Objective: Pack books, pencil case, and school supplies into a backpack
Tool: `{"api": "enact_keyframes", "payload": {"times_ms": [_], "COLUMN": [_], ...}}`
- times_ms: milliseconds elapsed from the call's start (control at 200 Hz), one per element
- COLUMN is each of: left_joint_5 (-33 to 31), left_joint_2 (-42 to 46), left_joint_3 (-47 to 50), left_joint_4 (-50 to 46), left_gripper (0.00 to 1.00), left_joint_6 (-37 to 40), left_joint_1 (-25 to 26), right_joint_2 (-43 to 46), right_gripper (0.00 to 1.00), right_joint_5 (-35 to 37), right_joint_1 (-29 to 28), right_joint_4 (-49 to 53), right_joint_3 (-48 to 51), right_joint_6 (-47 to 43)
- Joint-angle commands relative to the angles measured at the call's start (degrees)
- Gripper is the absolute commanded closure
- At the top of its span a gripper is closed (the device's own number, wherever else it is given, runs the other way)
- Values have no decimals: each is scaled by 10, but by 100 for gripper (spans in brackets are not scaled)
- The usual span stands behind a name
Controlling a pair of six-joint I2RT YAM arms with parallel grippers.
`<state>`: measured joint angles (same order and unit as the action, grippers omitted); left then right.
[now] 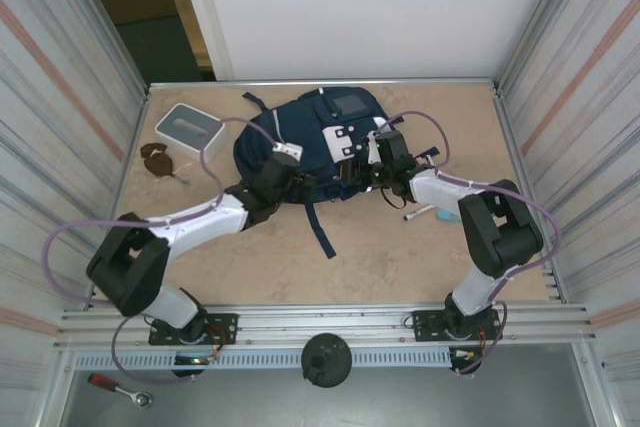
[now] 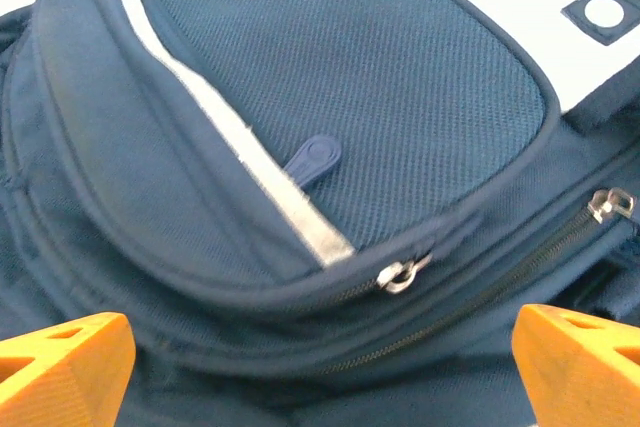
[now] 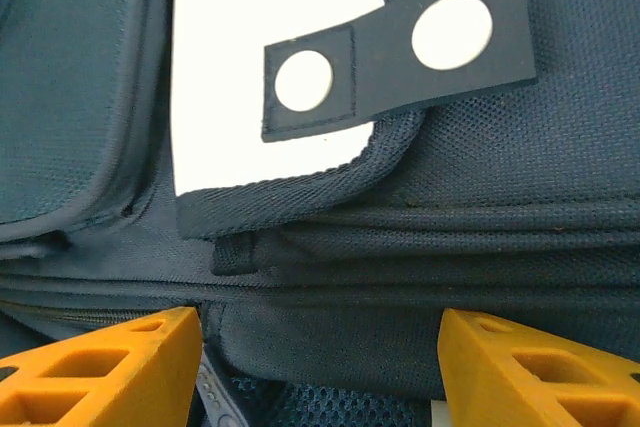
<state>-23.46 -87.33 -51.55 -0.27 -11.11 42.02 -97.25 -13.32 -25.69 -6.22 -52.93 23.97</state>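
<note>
Count: 1 backpack [image 1: 310,137], 2 tools on it: left tool [image 2: 320,367], right tool [image 3: 320,367]. 1 white-grey box [image 1: 190,130] left of left tool. 1 marker [image 1: 420,213] near right tool. 2 metal zipper pulls [image 2: 403,275] ahead of left tool.

Tan tabletop [image 1: 380,257] — matte, evenly lit, soft shadows. 2 ribbed metal side walls [image 1: 60,97], left and right, faint reddish stripe running along each. White panel [image 1: 380,7] closes far side. Dark opening [image 1: 160,47] at far left corner, brown surface above it. Aluminium rails [image 1: 330,322] along near table edge, slotted strip [image 1: 260,359] below — then grey floor [image 1: 520,397] at bottom.
</note>
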Motion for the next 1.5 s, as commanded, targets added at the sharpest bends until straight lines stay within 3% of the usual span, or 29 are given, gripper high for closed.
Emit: {"api": "enact_keyframes", "payload": {"times_ms": [0,150,301,536,857,1122,1498], "left_joint_5": [-92,-109,-174,-186,-86,54,126], "left_joint_2": [-40,-99,-145,-106,-23,-15,-32], "left_joint_3": [-44,-88,-109,-68,22,52,25], "left_joint_4": [-4,-6,-10,1,11,57,48], "left_gripper": [1,1,1,7,24,45,71], "left_joint_6": [21,27,48,39,-9,-15,27], "left_joint_1": [26,27,28,21,-16,-54,-67], "right_joint_2": [-17,-27,-34,-35,-25,-24,-25], "right_gripper": [37,38,38,38,38,38,38], "right_joint_5": [-16,-23,-29,-29,-34,-34,-30], "right_joint_1": [-3,-3,-3,1,1,2,7], "right_joint_4": [-28,-39,-47,-49,-47,-41,-29], "right_joint_3": [16,23,31,43,48,47,44], "right_joint_6": [21,21,21,19,19,17,9]}}
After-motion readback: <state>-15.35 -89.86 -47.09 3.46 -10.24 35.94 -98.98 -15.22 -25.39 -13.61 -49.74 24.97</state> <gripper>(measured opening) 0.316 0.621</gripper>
